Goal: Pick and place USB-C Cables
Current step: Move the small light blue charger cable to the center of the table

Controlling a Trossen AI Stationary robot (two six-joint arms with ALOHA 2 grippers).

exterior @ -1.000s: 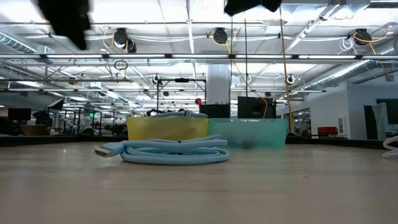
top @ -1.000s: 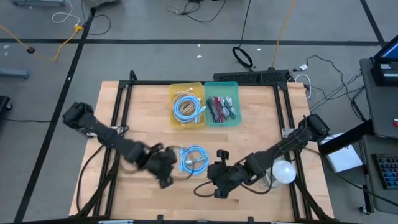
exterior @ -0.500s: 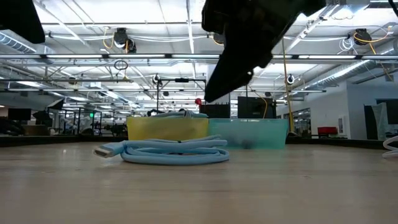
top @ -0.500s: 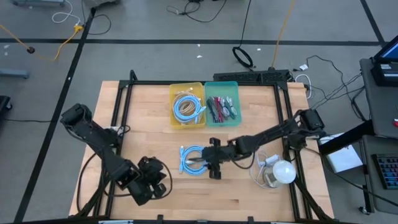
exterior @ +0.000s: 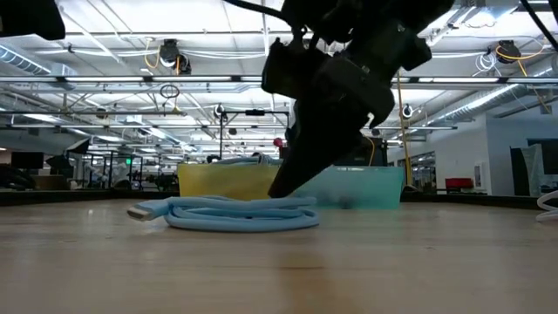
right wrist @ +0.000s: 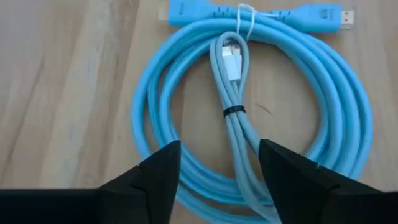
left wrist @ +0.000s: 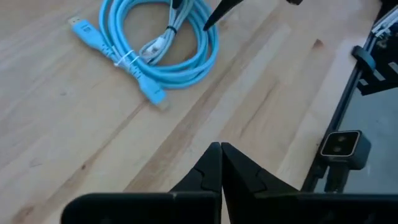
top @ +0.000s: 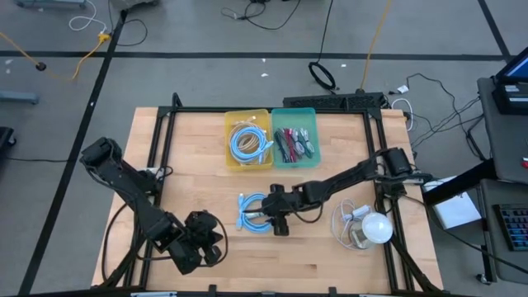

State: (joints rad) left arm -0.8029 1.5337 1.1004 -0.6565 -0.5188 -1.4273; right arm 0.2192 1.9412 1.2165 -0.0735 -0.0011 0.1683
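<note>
Light blue cable coil [right wrist: 249, 118] on table, under right gripper [right wrist: 219, 163], jaws apart

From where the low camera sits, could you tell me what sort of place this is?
Probably a large open industrial lab or workshop: exposed ceiling beams with hanging lights, a wooden worktable in a black frame, and loose floor cables.

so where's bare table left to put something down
Bare wood lies left of the yellow bin, up to the table's left rail, and along the near edge between the left gripper and the round white bulb. It is crowded mid-table: the right gripper hangs over the coiled light-blue cable.
</note>
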